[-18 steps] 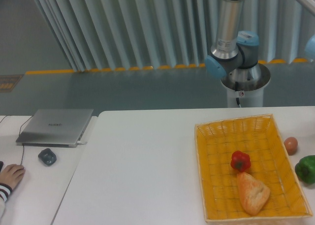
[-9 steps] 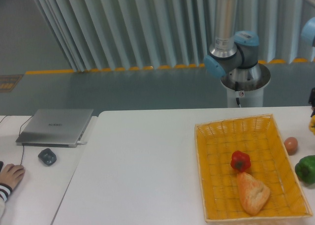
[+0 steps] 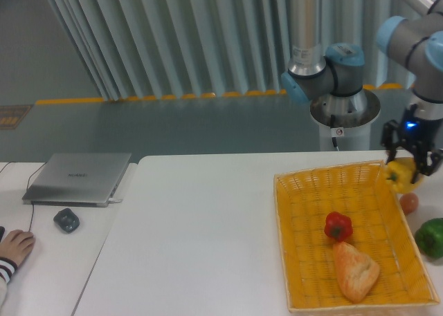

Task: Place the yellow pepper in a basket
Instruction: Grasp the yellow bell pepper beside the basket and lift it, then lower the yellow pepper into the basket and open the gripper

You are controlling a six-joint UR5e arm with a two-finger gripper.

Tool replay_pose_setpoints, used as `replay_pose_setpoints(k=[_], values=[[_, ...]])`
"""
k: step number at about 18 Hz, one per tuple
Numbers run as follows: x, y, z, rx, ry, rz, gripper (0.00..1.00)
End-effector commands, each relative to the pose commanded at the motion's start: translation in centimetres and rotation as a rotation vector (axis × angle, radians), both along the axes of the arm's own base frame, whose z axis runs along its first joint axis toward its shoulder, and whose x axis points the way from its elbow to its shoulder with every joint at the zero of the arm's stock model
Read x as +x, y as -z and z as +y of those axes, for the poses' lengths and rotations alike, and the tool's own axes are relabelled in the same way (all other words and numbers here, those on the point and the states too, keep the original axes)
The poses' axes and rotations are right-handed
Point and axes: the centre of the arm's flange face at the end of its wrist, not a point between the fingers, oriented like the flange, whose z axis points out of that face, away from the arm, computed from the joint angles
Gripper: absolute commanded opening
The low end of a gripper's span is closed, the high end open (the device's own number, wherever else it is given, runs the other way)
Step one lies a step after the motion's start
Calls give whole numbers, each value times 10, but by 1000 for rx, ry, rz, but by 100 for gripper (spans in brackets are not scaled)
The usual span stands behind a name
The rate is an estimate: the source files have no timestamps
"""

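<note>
— Fingers first: what are they doing?

— Clenched around the yellow pepper, one dark finger on each side of it, holding it in the air above the far right corner of the basket. My guess is it is kept lifted so it clears the flared wicker rim on the way in.

— So the pepper is not in the basket yet?

— No. It hangs over the rim at that corner, more outside than inside. The arm would need to carry it toward the basket's middle and lower it before letting go.

— What is already in there?

— A red pepper near the centre and a piece of bread just beside it, toward the near edge. The far half is bare weave, which looks like the natural landing spot.

— And outside it?

— An egg sits on the bench just past the right wall, with a green pepper nearer the right edge.

— What differs from half a second ago?

— Then only a sliver of the fingers and pepper showed at the right edge of view. Now the whole wrist has swung in, and the arm's upper joints have turned too. Nothing on the bench has shifted.
</note>
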Motion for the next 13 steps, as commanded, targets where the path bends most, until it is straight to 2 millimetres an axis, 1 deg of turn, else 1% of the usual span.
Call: replay_pose_setpoints(k=[2, 4, 7, 8, 10, 12, 13], values=[[16, 1, -3, -18, 19, 12, 34], [41, 0, 3, -46, 63, 31, 35], [61, 0, 0, -70, 90, 37, 36], [69, 1, 3, -75, 107, 39, 37], [75, 3, 4, -90, 121, 47, 38], [78, 8, 2, -101, 128, 43, 43], [78, 7, 2, -102, 129, 46, 46]])
